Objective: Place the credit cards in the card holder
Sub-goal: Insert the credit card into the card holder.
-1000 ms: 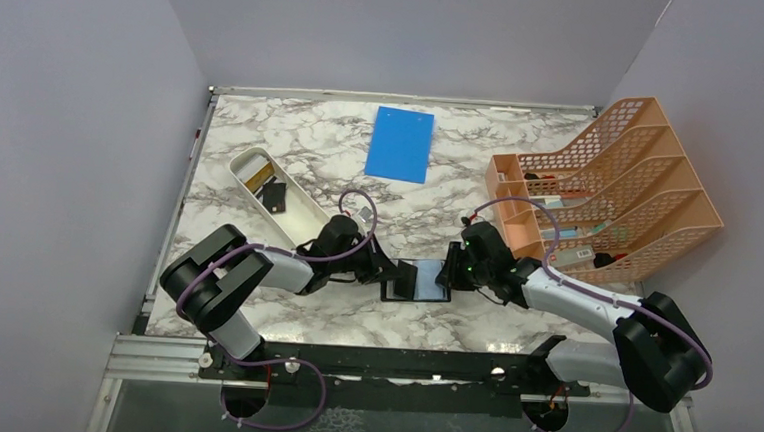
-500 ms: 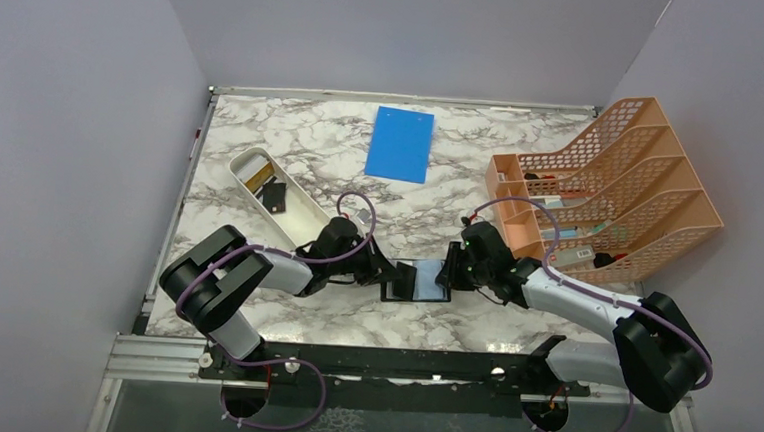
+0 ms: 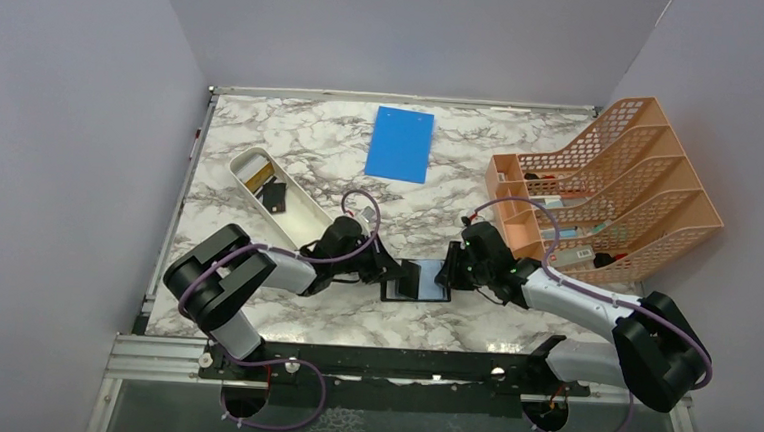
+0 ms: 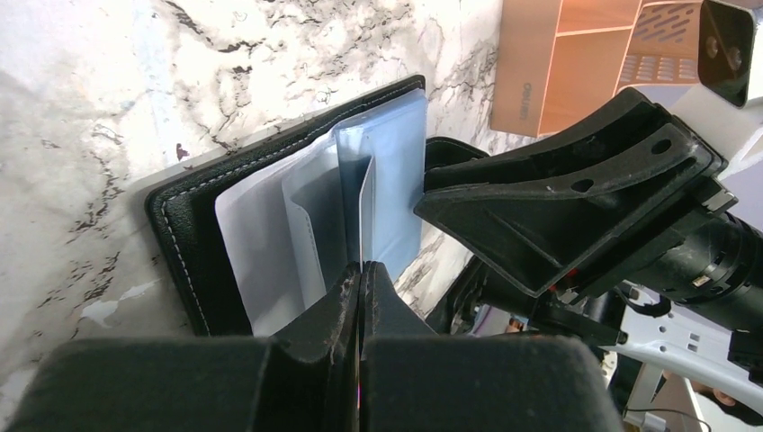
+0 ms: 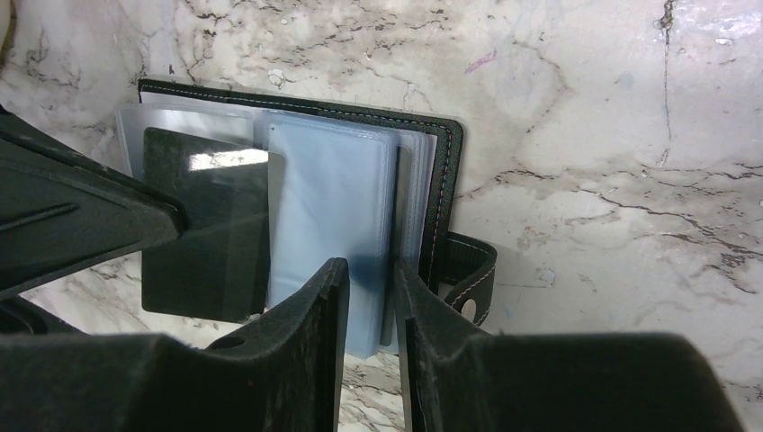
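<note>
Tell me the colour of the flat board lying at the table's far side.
Plain blue board, clearest from the top external view.

A robot test cell in a lab is showing here: plain grey partition walls (image 3: 81,158) are boxing in a marble-patterned worktop (image 3: 312,147). Two arms are sitting bolted to a metal rail (image 3: 389,362) along its near edge.

card holder (image 5: 432,171) open on marble | dark card (image 5: 207,225) in left tool | right tool (image 5: 367,297) pinching right sleeves

arms: white links, black joints | cables: purple loops | tools: matte black two-finger
</note>
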`<action>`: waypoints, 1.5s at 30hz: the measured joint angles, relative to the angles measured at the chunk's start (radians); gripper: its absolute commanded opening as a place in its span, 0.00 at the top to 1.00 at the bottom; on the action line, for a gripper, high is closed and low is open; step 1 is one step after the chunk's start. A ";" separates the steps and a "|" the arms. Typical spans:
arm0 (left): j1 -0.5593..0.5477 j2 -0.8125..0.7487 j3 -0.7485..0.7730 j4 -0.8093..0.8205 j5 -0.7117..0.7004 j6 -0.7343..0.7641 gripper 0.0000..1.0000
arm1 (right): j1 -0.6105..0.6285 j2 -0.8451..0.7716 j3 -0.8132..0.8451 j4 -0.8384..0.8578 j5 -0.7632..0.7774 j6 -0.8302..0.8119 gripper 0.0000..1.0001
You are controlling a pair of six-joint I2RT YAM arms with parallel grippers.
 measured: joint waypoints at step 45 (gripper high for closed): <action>-0.072 0.067 -0.031 0.174 -0.150 -0.022 0.65 | 0.000 -0.048 -0.007 -0.002 -0.014 0.001 0.69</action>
